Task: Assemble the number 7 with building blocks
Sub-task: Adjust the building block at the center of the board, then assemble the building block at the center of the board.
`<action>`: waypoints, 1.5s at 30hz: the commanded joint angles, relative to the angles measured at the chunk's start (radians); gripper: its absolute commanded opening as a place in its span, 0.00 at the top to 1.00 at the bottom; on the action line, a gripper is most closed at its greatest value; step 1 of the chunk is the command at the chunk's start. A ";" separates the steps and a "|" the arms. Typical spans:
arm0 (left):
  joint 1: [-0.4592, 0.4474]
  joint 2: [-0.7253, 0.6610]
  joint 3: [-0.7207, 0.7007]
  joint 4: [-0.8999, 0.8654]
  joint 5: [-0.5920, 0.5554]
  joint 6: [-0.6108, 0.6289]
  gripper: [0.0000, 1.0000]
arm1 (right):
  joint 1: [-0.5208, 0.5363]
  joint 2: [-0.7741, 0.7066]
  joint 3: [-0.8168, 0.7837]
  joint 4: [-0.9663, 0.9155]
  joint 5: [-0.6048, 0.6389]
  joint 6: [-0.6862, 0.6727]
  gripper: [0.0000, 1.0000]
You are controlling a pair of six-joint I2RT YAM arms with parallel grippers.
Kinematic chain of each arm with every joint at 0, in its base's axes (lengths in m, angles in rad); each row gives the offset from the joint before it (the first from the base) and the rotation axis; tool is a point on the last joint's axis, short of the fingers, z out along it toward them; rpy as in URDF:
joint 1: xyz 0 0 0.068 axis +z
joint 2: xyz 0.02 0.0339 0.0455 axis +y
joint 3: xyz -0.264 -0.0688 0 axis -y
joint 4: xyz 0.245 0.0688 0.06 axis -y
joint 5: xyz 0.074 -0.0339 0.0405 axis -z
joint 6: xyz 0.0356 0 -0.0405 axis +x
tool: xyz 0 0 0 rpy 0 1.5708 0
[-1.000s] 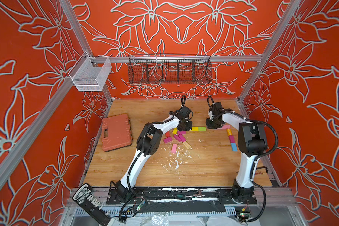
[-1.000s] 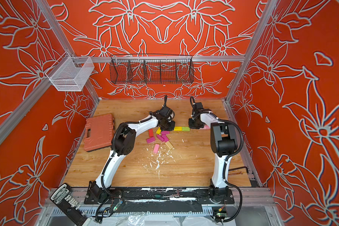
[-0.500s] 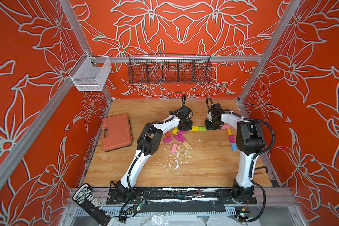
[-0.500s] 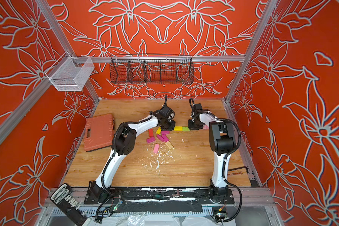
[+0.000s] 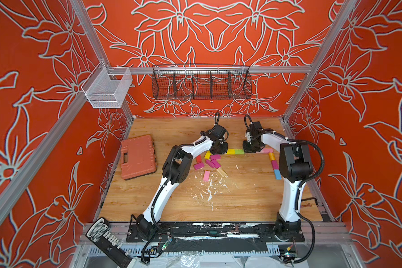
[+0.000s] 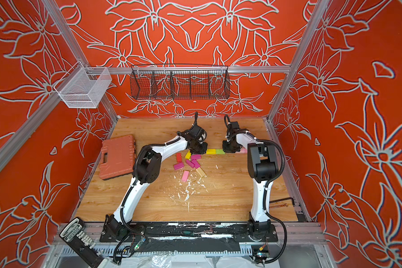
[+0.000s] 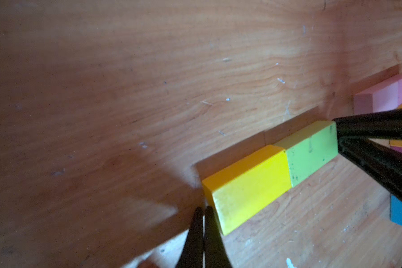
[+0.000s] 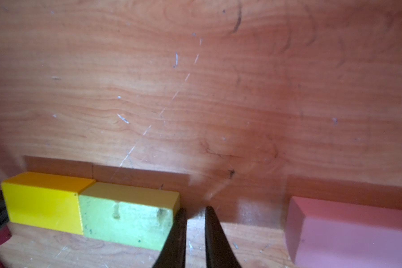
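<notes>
A yellow block (image 5: 230, 151) (image 7: 248, 188) and a green block (image 5: 239, 151) (image 8: 125, 220) lie end to end in a short row. My left gripper (image 5: 219, 148) (image 7: 203, 208) is shut and empty, its tips against the yellow block's outer end. My right gripper (image 5: 251, 148) (image 8: 194, 211) is shut with a thin slit between the tips, nothing in it, one finger touching the green block's end. A light pink block (image 5: 266, 150) (image 8: 351, 232) lies beyond a gap. Orange (image 5: 272, 157), magenta (image 5: 275, 165) and blue (image 5: 277, 174) blocks run down from it, partly behind the right arm.
Several loose blocks lie near the left arm: yellow (image 5: 207, 154), red (image 5: 198, 159), magenta (image 5: 198, 165), light pink (image 5: 206, 175), bare wood (image 5: 221, 171). A red-brown tool case (image 5: 138, 156) sits at the left. White flecks (image 5: 209, 192) dot the wooden table (image 5: 241, 197).
My right arm has shifted slightly left, toward the green block. The left arm and the blocks have not visibly moved. Both grippers stayed shut.
</notes>
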 commanded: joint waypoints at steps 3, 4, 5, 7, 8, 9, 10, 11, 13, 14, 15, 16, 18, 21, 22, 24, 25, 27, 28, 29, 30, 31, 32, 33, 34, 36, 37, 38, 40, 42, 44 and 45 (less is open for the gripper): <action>0.005 0.029 -0.005 -0.039 -0.002 0.001 1.00 | 0.010 0.023 0.016 -0.041 0.049 -0.013 0.82; 0.006 0.028 -0.005 -0.041 -0.004 0.002 1.00 | 0.010 0.020 0.015 -0.041 0.058 -0.012 0.82; 0.006 0.026 -0.007 -0.044 -0.009 0.002 1.00 | 0.010 0.019 0.013 -0.042 0.067 -0.011 0.81; 0.009 0.022 -0.013 -0.043 -0.013 0.003 1.00 | 0.009 0.019 0.015 -0.046 0.071 -0.013 0.81; 0.010 0.018 -0.016 -0.042 -0.014 0.004 1.00 | 0.011 0.020 0.017 -0.046 0.070 -0.013 0.81; 0.011 0.016 -0.019 -0.043 -0.015 0.005 1.00 | 0.010 0.019 0.019 -0.046 0.071 -0.013 0.81; 0.012 0.013 -0.022 -0.043 -0.015 0.007 1.00 | 0.009 0.017 0.019 -0.045 0.071 -0.013 0.81; 0.013 0.010 -0.024 -0.043 -0.017 0.006 1.00 | 0.010 0.016 0.021 -0.045 0.077 -0.013 0.82; 0.015 0.002 -0.031 -0.040 -0.017 0.012 1.00 | 0.010 0.010 0.027 -0.046 0.079 -0.017 0.82; 0.016 -0.003 -0.032 -0.040 -0.020 0.013 1.00 | 0.010 0.005 0.033 -0.045 0.085 -0.017 0.82; 0.018 -0.006 -0.033 -0.040 -0.015 0.019 1.00 | 0.010 0.002 0.041 -0.048 0.086 -0.019 0.82; 0.018 -0.011 -0.034 -0.038 -0.012 0.023 1.00 | 0.010 -0.004 0.045 -0.050 0.086 -0.020 0.81; 0.019 -0.024 -0.038 -0.036 -0.012 0.031 1.00 | 0.011 -0.022 0.051 -0.043 0.086 -0.024 0.82; 0.022 -0.056 -0.051 -0.034 -0.015 0.044 1.00 | 0.011 -0.055 0.056 -0.042 0.084 -0.034 0.82; 0.022 -0.070 -0.063 -0.029 -0.017 0.048 1.00 | 0.013 -0.069 0.049 -0.036 0.076 -0.035 0.82; 0.026 -0.109 -0.096 -0.023 -0.028 0.051 1.00 | 0.017 -0.111 0.025 -0.025 0.042 -0.037 0.81; 0.027 -0.132 -0.114 -0.019 -0.032 0.052 1.00 | 0.022 -0.131 0.006 -0.015 0.022 -0.040 0.80; 0.033 -0.192 -0.163 -0.008 -0.044 0.052 1.00 | 0.034 -0.184 -0.052 0.017 -0.033 -0.040 0.77; 0.035 -0.223 -0.191 -0.003 -0.046 0.054 1.00 | 0.040 -0.210 -0.080 0.034 -0.057 -0.042 0.75; 0.038 -0.259 -0.225 0.005 -0.047 0.056 1.00 | 0.051 -0.244 -0.119 0.055 -0.081 -0.047 0.72; 0.039 -0.296 -0.254 0.005 -0.053 0.058 1.00 | 0.065 -0.277 -0.153 0.072 -0.100 -0.050 0.70; 0.041 -0.327 -0.275 -0.004 -0.061 0.059 1.00 | 0.079 -0.303 -0.181 0.081 -0.119 -0.060 0.67; 0.042 -0.360 -0.296 -0.018 -0.067 0.065 1.00 | 0.099 -0.334 -0.213 0.093 -0.137 -0.070 0.63; 0.043 -0.396 -0.322 -0.028 -0.070 0.070 0.95 | 0.121 -0.362 -0.243 0.099 -0.137 -0.073 0.59; 0.043 -0.428 -0.349 -0.030 -0.073 0.073 0.91 | 0.145 -0.385 -0.268 0.103 -0.134 -0.078 0.57; 0.043 -0.509 -0.420 -0.031 -0.082 0.074 0.75 | 0.201 -0.427 -0.320 0.111 -0.114 -0.078 0.50; 0.044 -0.545 -0.450 -0.034 -0.083 0.075 0.66 | 0.224 -0.440 -0.339 0.112 -0.105 -0.069 0.48; 0.044 -0.588 -0.488 -0.033 -0.084 0.076 0.57 | 0.251 -0.452 -0.359 0.116 -0.097 -0.062 0.46; 0.045 -0.670 -0.561 -0.034 -0.095 0.066 0.33 | 0.299 -0.468 -0.397 0.131 -0.068 -0.047 0.42; 0.045 -0.766 -0.647 -0.024 -0.114 0.048 0.09 | 0.336 -0.477 -0.438 0.155 -0.050 -0.026 0.41; 0.045 -0.857 -0.725 -0.013 -0.126 0.032 0.02 | 0.368 -0.480 -0.473 0.184 -0.042 -0.015 0.39; 0.045 -0.906 -0.766 -0.004 -0.127 0.022 0.02 | 0.387 -0.478 -0.490 0.199 -0.032 -0.013 0.39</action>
